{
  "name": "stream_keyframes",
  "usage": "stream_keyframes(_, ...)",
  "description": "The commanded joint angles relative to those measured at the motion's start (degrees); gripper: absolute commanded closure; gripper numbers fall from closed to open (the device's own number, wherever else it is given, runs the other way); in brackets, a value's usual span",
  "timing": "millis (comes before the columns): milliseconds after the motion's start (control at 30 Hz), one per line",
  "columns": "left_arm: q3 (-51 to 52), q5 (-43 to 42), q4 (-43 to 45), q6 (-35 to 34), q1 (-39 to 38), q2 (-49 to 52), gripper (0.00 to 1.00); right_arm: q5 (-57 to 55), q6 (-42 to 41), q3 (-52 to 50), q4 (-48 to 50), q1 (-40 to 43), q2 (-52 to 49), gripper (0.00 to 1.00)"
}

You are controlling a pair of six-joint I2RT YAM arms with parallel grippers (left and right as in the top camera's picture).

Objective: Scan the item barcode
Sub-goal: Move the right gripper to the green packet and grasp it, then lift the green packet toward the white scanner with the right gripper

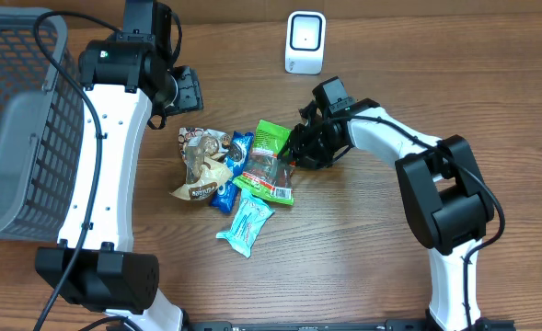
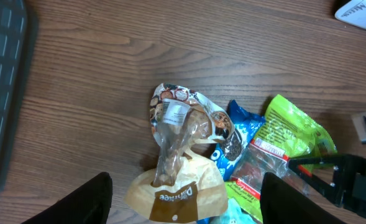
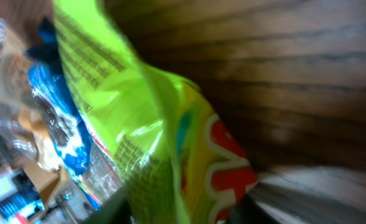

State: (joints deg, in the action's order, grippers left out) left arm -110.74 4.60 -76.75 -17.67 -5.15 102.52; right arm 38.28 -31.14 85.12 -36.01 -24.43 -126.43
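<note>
Green snack bag between right end effector fingers.

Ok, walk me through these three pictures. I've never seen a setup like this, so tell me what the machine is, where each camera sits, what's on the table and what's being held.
These are two white-and-black robot arms at a wooden table, each ending in a two-finger gripper. One picture looks straight down from above; the other two come from small cameras mounted on each wrist.

On the table lies a pile of snack packets: a green packet, a tan and clear bag, a blue packet and a light teal one. A grey mesh basket stands at the left, and a small white scanner at the far edge.

The right gripper is at the green packet, and its wrist view is filled by that packet; the jaws appear to be around its edge, though a firm grip isn't clear. The left gripper hangs open above the pile, holding nothing.
</note>
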Motion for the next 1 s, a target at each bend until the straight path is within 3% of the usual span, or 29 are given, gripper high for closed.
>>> stream_keyframes(0,-1.0,0.7,0.0,-0.6,-0.1,-0.5,0.32,-1.5,-1.9,0.4,0.0,-0.4,-1.6,0.88)
stream_keyframes(33,-1.0,0.7,0.1,-0.6,-0.1,-0.5,0.31,-1.3,-1.9,0.4,0.0,-0.4,-1.6,0.96)
stream_keyframes(267,-1.0,0.7,0.1,-0.6,-0.1,-0.5,0.28,7.6,2.9,1.8,-1.3,2.2,3.5,0.96)
stream_keyframes(400,-1.0,0.7,0.1,-0.6,-0.1,-0.5,0.2,11.1,2.4,3.4,-5.0,5.7,11.1,0.96)
stream_keyframes(567,-1.0,0.5,0.1,-0.6,-0.1,-0.5,0.0,13.4,-8.8,3.8,-6.1,10.2,21.6,0.96)
stream_keyframes(733,-1.0,0.5,0.1,-0.6,-0.1,-0.5,0.0,20.6,-17.8,3.9,2.1,11.6,28.1,0.96)
stream_keyframes(967,-1.0,0.5,0.1,-0.6,-0.1,-0.5,0.0,23.6,-23.2,3.9,12.0,11.6,31.1,0.96)
